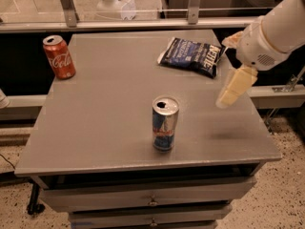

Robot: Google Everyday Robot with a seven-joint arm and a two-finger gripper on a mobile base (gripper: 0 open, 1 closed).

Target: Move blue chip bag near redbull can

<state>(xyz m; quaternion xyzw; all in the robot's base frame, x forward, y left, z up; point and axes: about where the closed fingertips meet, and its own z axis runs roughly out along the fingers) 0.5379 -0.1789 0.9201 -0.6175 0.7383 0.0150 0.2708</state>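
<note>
The blue chip bag [191, 56] lies flat at the back right of the grey table [105, 113]. The redbull can [165, 123] stands upright near the front middle, its top open. My gripper [231, 63] hangs on the white arm [274, 30] over the table's right side, just right of the bag and above the surface. Its two cream fingers are spread apart, with one long finger [234, 86] pointing down and left. It holds nothing and does not touch the bag.
A red Coca-Cola can [59, 57] stands at the back left corner. Drawers [152, 200] sit under the table top. A metal rail [143, 24] and glass panels run behind the table. Speckled floor lies to the right.
</note>
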